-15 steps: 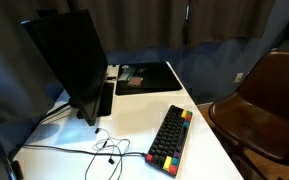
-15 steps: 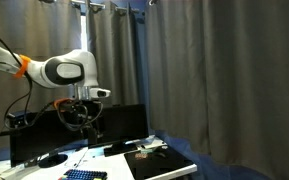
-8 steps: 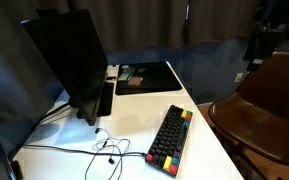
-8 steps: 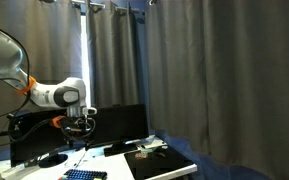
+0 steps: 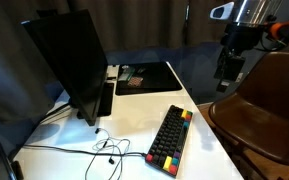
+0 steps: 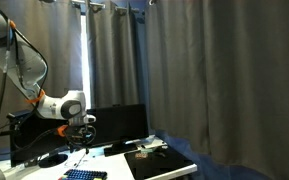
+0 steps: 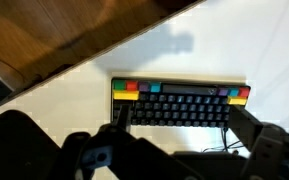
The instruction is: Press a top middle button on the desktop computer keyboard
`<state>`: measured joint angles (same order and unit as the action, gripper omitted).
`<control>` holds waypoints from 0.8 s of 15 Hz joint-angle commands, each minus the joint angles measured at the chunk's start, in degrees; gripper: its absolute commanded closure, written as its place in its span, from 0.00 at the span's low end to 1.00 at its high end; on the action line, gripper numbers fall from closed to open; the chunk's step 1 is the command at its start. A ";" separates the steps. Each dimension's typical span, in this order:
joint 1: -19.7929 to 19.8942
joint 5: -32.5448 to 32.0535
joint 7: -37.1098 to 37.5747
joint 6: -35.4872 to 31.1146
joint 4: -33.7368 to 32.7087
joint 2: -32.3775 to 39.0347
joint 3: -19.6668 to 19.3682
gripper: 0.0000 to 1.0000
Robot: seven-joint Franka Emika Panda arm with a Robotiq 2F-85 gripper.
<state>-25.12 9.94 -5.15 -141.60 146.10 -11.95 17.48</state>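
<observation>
By chair (image 5: 269, 100) | end effector (image 5: 226, 80) open, empty | keyboard (image 5: 170, 138), cables (image 5: 104, 150) beside | monitor (image 5: 69, 60) well apart

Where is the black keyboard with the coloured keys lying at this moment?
In an exterior view, the compact black rectangular keyboard lies on the white table, between the thin tangled cable and the brown wooden chair.

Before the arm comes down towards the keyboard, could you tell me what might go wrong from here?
1. The gripper hangs over the white table, near the brown chair; a careless path could clip the chair or the table's edge.
2. In the wrist view its jaws stand wide apart above the tightly packed keyboard, so a finger might press a wrong key or several.
3. The keyboard lies close to that edge; a slanted push might slide it off.
</observation>
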 commanded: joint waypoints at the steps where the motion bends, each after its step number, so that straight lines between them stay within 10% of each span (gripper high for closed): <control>1: 0.59 0.18 -0.12 0.17 -0.02 -0.44 0.54 0.00; 12: 0.05 1.19 -1.57 -8.13 -2.10 8.59 1.57 0.00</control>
<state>-25.15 10.40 -5.51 -146.40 146.02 -8.14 17.83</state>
